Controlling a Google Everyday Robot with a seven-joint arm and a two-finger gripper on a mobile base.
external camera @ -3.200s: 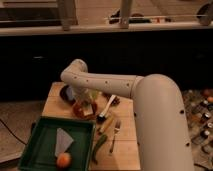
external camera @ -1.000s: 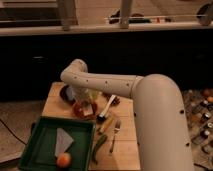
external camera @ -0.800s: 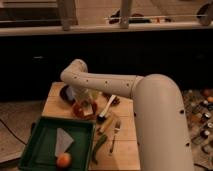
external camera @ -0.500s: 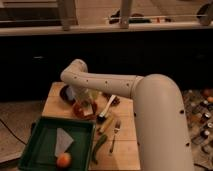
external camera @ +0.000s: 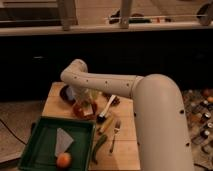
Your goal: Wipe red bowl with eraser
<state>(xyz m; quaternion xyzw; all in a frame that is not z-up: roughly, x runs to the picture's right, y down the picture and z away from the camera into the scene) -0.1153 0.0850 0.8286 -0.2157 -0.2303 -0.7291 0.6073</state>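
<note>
Arm [external camera: 150,95] fills the right of the view, a big white limb sweeping from lower right up and over to the far left of the wooden table [external camera: 55,102], then bending down. Taking the red bowl [external camera: 84,110] as the landmark: it sits just beyond the far right corner of the green tray [external camera: 40,137], and the arm's end comes down right above it. Gripper [external camera: 86,100] hangs directly over the bowl, raised a little above it, and the pale eraser [external camera: 89,106] appears to lie below its tip, at the bowl. Whether the jaws are clamped on that block or how wide they stand, I cannot tell; the wrist hides them.

Behind the bowl, just on its far left side, a dark round dish [external camera: 66,94]. To the bowl's right, a spoon [external camera: 106,111] lies close by, then a fork [external camera: 115,134] nearer the front, and a green pepper [external camera: 99,145] beside the tray's right wall. In the tray, well in front of the bowl, a flat grey piece [external camera: 62,141] and an orange fruit [external camera: 63,160].

My read: the arm is standing still, with no wipe underway. To do it well, light downward pressure, short strokes kept within the rim, so the shallow bowl doesn't skate toward the spoon or tip against the dish. Eraser face flat to the inner surface, wrist steady, no dragging sideways across the lip.
</note>
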